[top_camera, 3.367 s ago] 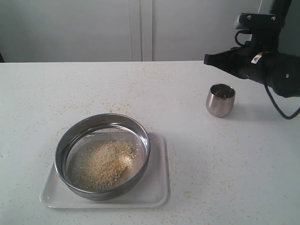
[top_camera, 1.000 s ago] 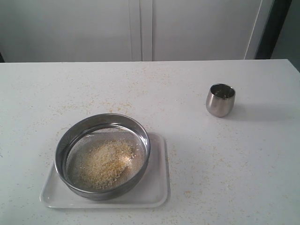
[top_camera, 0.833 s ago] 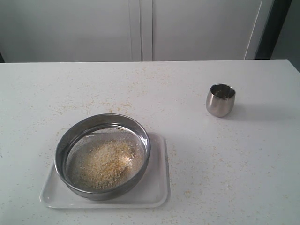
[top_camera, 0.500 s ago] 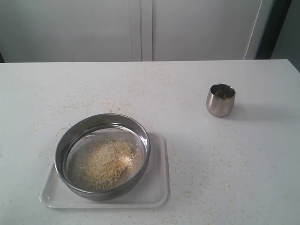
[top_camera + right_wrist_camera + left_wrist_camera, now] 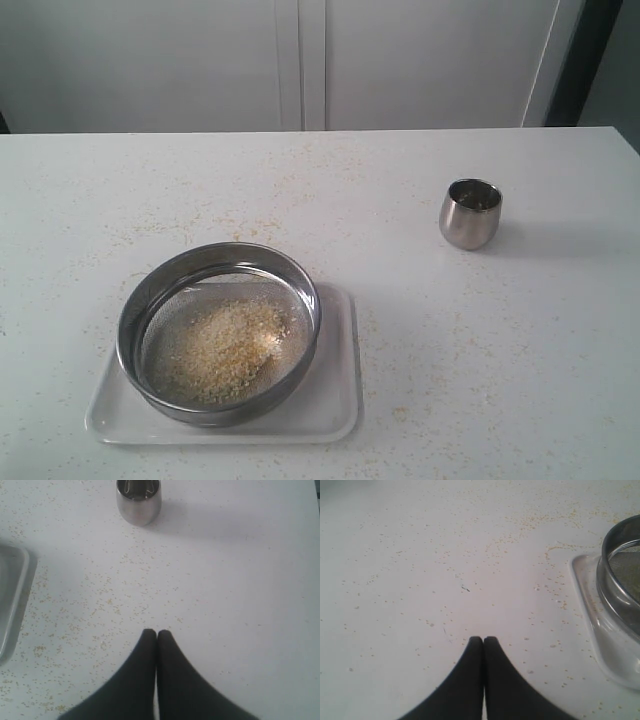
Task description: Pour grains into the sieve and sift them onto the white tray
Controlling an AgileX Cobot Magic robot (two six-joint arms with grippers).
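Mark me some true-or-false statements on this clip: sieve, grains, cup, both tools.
1. The wide round steel sieve sits on the flat rectangular white tray. True.
2. The small rounded steel cup stands upright, apart from the tray. True.
3. The heap of golden-yellow and whitish grains lies in the cup. False: it lies in the sieve.
4. The left tool is open. False: shut, holding nothing.
5. The right tool grips the cup. False: shut, empty, clear of the cup.
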